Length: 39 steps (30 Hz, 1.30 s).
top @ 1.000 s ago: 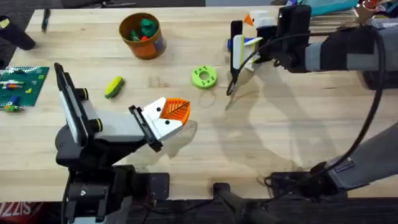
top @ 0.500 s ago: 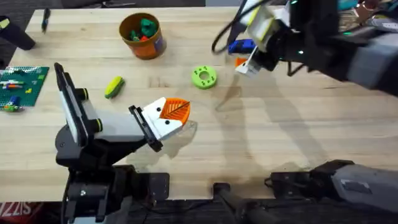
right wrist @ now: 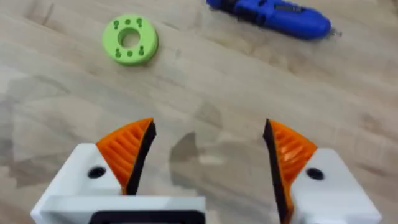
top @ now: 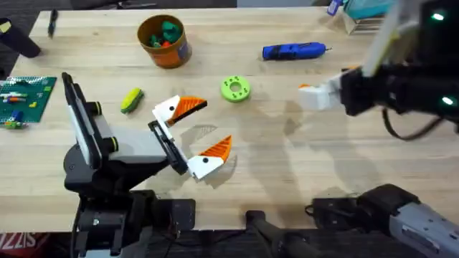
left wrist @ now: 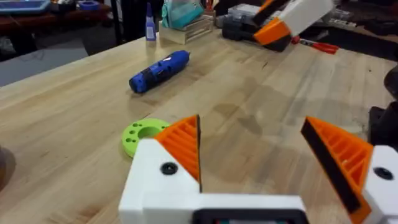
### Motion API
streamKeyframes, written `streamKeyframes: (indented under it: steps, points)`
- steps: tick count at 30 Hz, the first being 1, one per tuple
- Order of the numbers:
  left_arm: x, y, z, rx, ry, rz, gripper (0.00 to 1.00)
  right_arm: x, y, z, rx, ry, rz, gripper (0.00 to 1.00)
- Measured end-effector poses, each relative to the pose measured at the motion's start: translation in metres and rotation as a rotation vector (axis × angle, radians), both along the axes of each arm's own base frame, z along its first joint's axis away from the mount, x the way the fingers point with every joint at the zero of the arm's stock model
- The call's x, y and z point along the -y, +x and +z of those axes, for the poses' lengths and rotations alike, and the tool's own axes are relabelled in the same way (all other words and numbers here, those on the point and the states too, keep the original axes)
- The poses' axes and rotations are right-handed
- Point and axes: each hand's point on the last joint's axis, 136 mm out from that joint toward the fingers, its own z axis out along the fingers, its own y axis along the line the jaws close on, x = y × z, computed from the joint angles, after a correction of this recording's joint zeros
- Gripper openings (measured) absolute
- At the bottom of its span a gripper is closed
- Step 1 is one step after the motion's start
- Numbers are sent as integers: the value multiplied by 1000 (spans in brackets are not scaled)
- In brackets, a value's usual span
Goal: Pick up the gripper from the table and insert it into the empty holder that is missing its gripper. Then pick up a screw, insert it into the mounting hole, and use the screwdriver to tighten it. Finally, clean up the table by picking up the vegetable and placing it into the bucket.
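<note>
My left gripper (top: 210, 125) stands open above the table's middle, each white holder (left wrist: 163, 186) carrying an orange ribbed pad. A dark round screw head (left wrist: 168, 168) shows in the holder's face. The blue screwdriver (top: 294, 50) lies flat at the back of the table, held by nothing. To the right of it and nearer the front hovers my right gripper (right wrist: 208, 143), open and empty. The yellow-green vegetable (top: 131, 100) lies left of the left gripper. Behind it stands the orange bucket (top: 162, 41) with green and red toys inside. The orange gripper piece and the screw are fitted in the left gripper's holder.
A lime-green disc (top: 234, 89) with holes lies between the left gripper and the screwdriver. A green brick plate (top: 25, 97) sits at the left edge. Boxes and tools (left wrist: 186, 18) crowd the back right corner.
The right gripper has let go of the screwdriver, which now lies on the table, and the arm has swung right and forward. The left gripper has opened.
</note>
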Motion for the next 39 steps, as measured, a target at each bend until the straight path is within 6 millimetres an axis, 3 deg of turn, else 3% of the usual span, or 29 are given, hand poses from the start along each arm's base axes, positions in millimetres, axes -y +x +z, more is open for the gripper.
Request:
streamKeyframes:
  steps: [4,8,14,18,22,28,32,39]
  points:
    - [-6,9,3,-56,-50,67,985,11,-31,0,-67,9,-36,995]
    - [-17,18,6,-178,-109,171,985,17,-49,12,-108,7,-51,994]
    - [-35,9,50,-252,-108,329,985,17,-49,36,-71,28,-58,994]
    - [-47,2,79,-325,-66,421,985,16,-45,41,-47,37,-58,994]
    - [-60,2,93,-471,23,503,985,16,-45,41,-45,38,-58,994]
    - [-89,15,97,-762,225,644,985,16,-45,41,-47,38,-58,994]
    - [-112,47,104,-830,328,745,985,16,-45,41,-47,37,-58,994]
    - [-152,84,75,-896,538,898,985,16,-45,41,-48,37,-58,994]
